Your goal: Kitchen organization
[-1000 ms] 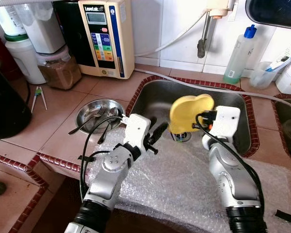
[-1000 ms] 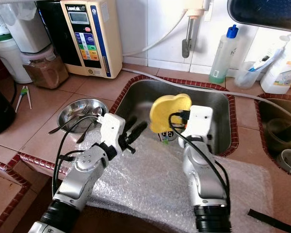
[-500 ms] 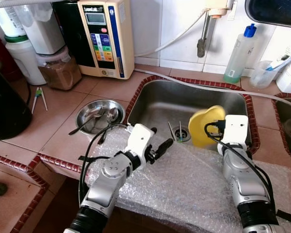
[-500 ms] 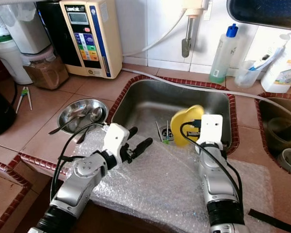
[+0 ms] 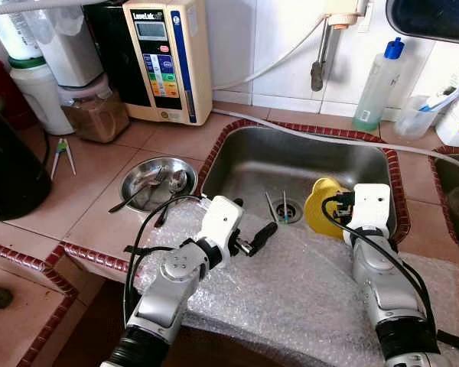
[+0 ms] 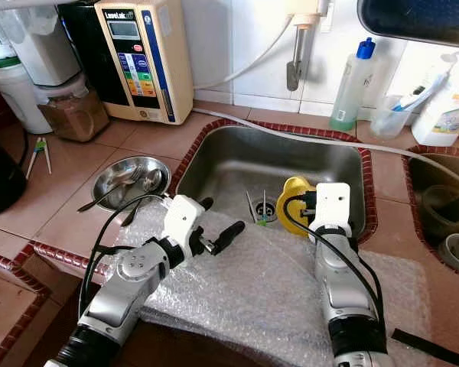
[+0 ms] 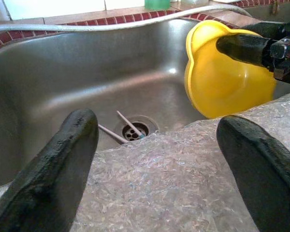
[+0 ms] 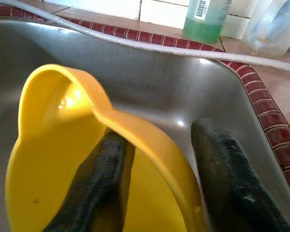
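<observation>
A yellow plastic bowl (image 5: 320,208) stands tilted on edge low in the right part of the steel sink (image 5: 252,164). My right gripper (image 8: 159,179) is shut on the yellow bowl's rim, with one finger (image 8: 99,183) inside the bowl and the other outside. My left gripper (image 5: 254,220) is open with nothing between its fingers. It hovers over the bubble wrap (image 5: 291,290) draped on the sink's front edge, facing the drain (image 7: 133,129) and the bowl (image 7: 227,82). Two thin sticks (image 5: 283,208) lie at the drain.
A steel dish with cutlery (image 5: 154,182) sits on the tiled counter left of the sink. A water unit (image 5: 168,57), jars (image 5: 96,107) and a green soap bottle (image 5: 379,80) line the back wall. A hose (image 5: 306,131) runs along the sink's back rim. A second basin (image 5: 455,199) lies at the right.
My right gripper has carried the yellow bowl from above the drain to the right and down into the sink. My left gripper has sunk a little toward the bubble wrap.
</observation>
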Robot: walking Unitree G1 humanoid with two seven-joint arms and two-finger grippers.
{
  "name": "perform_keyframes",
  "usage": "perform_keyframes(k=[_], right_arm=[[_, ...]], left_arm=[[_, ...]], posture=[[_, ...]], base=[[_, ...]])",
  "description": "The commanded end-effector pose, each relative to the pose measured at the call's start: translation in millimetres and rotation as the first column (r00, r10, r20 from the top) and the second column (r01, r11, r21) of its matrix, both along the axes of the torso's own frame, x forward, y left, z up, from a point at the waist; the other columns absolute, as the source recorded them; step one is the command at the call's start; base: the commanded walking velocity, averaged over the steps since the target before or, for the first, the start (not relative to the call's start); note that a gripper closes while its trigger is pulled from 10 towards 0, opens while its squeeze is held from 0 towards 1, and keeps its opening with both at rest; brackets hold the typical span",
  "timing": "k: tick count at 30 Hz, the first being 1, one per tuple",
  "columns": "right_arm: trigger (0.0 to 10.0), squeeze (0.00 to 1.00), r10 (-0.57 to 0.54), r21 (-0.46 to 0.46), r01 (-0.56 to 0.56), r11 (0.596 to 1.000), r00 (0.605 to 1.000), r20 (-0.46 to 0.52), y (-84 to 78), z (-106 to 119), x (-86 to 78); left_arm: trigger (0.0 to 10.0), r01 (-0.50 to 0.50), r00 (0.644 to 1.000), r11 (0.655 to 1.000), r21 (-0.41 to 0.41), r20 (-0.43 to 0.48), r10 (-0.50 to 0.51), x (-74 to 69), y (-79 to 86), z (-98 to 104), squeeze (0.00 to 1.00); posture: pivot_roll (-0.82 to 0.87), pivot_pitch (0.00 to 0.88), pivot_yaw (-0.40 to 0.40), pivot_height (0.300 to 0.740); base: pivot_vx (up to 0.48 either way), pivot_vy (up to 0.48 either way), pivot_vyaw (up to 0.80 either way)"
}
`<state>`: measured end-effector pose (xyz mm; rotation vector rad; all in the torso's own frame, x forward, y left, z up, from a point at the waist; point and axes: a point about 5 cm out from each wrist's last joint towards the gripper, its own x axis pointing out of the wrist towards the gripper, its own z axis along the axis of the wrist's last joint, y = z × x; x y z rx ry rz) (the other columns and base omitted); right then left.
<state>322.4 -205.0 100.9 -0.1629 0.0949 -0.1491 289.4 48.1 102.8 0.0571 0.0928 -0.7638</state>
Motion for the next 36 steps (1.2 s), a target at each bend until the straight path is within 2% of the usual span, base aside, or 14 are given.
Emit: perform_keyframes(k=[1, 12, 17, 19, 21, 24, 26, 29, 30, 31, 32, 33, 34, 36], right_arm=[[10.0, 1.0, 0.009, -0.003, -0.009, 1.0, 1.0, -0.023, -0.5, -5, -0.8], [10.0, 1.0, 0.05, -0.058, -0.051, 0.997, 0.999, -0.019, -1.5, -4, 1.4], [10.0, 1.0, 0.177, 0.006, -0.177, 0.984, 0.984, 0.016, 14.6, 1, 3.1], [10.0, 1.0, 0.222, 0.116, -0.223, 0.968, 0.975, 0.025, 19.8, 1, 3.7], [10.0, 1.0, 0.253, 0.106, -0.252, 0.962, 0.967, 0.011, 21.0, 2, 4.9], [10.0, 1.0, 0.278, 0.213, -0.274, 0.938, 0.961, 0.015, 22.2, 3, 6.4], [10.0, 1.0, 0.251, 0.341, -0.251, 0.906, 0.967, 0.045, 18.8, 9, 10.1], [10.0, 1.0, 0.232, 0.475, -0.263, 0.84, 0.965, 0.123, 17.3, 19, 11.9], [10.0, 1.0, 0.231, 0.487, -0.267, 0.832, 0.964, 0.132, 17.4, 20, 11.8], [10.0, 1.0, 0.226, 0.469, -0.266, 0.842, 0.964, 0.14, 16.5, 21, 11.6], [10.0, 1.0, 0.201, 0.207, -0.227, 0.952, 0.969, 0.141, 10.1, 27, 11.4], [10.0, 1.0, 0.212, 0.07, -0.223, 0.972, 0.967, 0.141, 9.7, 29, 11.1], [10.0, 1.0, 0.235, 0.012, -0.239, 0.971, 0.961, 0.145, 11.7, 30, 10.6], [10.0, 1.0, 0.254, 0.131, -0.274, 0.953, 0.956, 0.149, 17.2, 27, 10.2]], left_arm=[[10.0, -0.009, 1.0, 1.0, 0.019, 0.001, 0.009, -0.3, 2.7, 0, 1.0], [10.0, -0.046, 0.998, 0.998, 0.04, 0.036, 0.045, 5.0, 6.5, 3, 1.0], [10.0, -0.103, 0.993, 0.994, 0.041, 0.053, 0.101, 11.4, 11.8, 6, 1.0], [10.0, -0.101, 0.994, 0.994, 0.043, 0.052, 0.098, 11.2, 11.5, 6, 1.0], [10.0, -0.1, 0.994, 0.994, 0.048, 0.053, 0.097, 10.8, 11.3, 5, 1.0], [10.0, -0.102, 0.994, 0.994, 0.051, 0.052, 0.099, 9.9, 11.0, 4, 1.0], [10.0, -0.103, 0.994, 0.993, 0.052, 0.053, 0.1, 9.8, 10.5, 4, 1.0], [10.0, -0.11, 0.993, 0.992, 0.054, 0.058, 0.107, 10.2, 10.4, 4, 1.0], [10.0, -0.112, 0.992, 0.992, 0.055, 0.059, 0.109, 10.3, 10.4, 4, 1.0], [10.0, -0.114, 0.992, 0.992, 0.055, 0.06, 0.111, 10.4, 10.5, 4, 1.0], [10.0, -0.124, 0.991, 0.991, 0.056, 0.063, 0.12, 11.2, 11.4, 4, 1.0], [10.0, -0.13, 0.99, 0.99, 0.057, 0.064, 0.126, 11.7, 12.0, 4, 1.0], [10.0, -0.134, 0.989, 0.989, 0.057, 0.064, 0.131, 12.2, 12.4, 4, 1.0], [10.0, -0.148, 0.987, 0.987, 0.06, 0.065, 0.144, 13.0, 13.6, 4, 1.0]], posture=[[-0.19, 0.046, 0.083, 0.74], [-0.18, 0.035, 0.085, 0.74], [-0.18, 0.032, 0.087, 0.74], [-0.18, 0.032, 0.084, 0.74], [-0.18, 0.031, 0.085, 0.74], [-0.18, 0.031, 0.085, 0.74], [-0.18, 0.029, 0.085, 0.74], [-0.18, 0.029, 0.085, 0.74], [-0.18, 0.029, 0.085, 0.74], [-0.18, 0.029, 0.085, 0.74], [-0.18, 0.025, 0.082, 0.74], [-0.18, 0.025, 0.082, 0.74], [-0.18, 0.025, 0.082, 0.74], [-0.18, 0.026, 0.081, 0.74]], base=[[0.0, 0.0, 0.0], [0.0, 0.0, 0.0], [0.0, 0.0, 0.0], [0.0, 0.0, 0.0], [0.0, 0.0, 0.0], [0.0, 0.0, 0.0], [0.0, 0.0, 0.0], [0.0, 0.0, 0.0], [0.0, 0.0, 0.0], [0.0, 0.0, 0.0], [0.0, 0.0, 0.0], [0.0, 0.0, 0.0], [0.0, 0.0, 0.0], [0.0, 0.0, 0.0]])
